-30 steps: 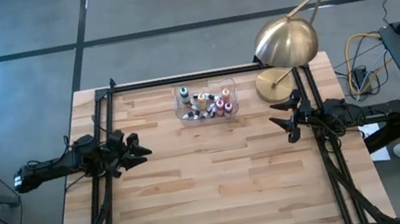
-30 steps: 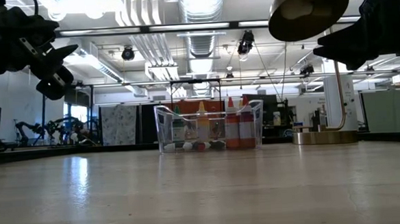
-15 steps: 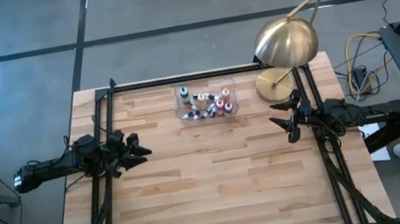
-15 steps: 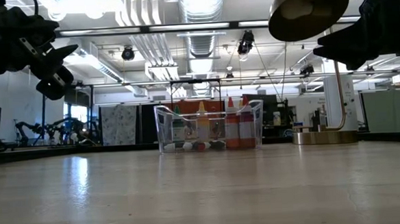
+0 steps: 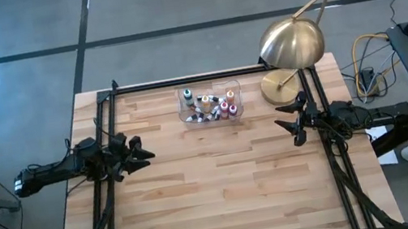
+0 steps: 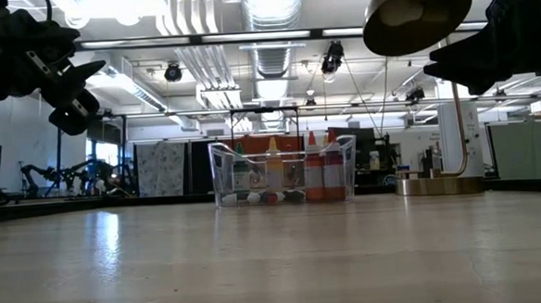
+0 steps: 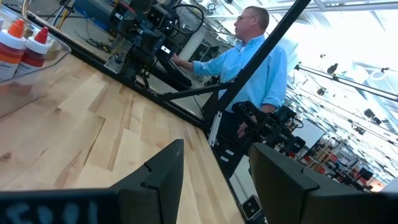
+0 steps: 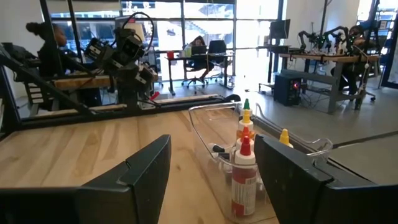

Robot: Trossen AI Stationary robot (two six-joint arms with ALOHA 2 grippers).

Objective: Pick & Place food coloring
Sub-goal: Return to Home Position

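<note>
both arms sit pulled back at the worktop (image 5: 217,199) sides, one on each, each gripper pointing in toward the middle and raised off the wood.

left gripper (image 5: 143,152): released, fingers (image 7: 158,177) spread, nothing between them. right gripper (image 5: 286,124): same, fingers (image 8: 146,168) apart and empty.

food coloring bottles (image 5: 209,106) are all in the clear tub (image 5: 236,85). i can't spot any loose on the bare wood. low view shows a few standing upright, caps up, with others lying flat on the tub floor.

key geometry: the tub lies diagonally ahead of each gripper, forward and off toward the brass lamp (image 5: 291,45) end of the worktop, well apart from both. its long axis runs parallel to the line between the two grippers, so each one faces a short end at an angle. neither arm looks clearly nearer; the gap is about even from both sides.

my read: placing is done, and what's left is settling the arms at home. that move doesn't point toward the tub at all, so risk of clipping it or the lamp looks low. the right gripper is the one closer to the lamp base.
</note>
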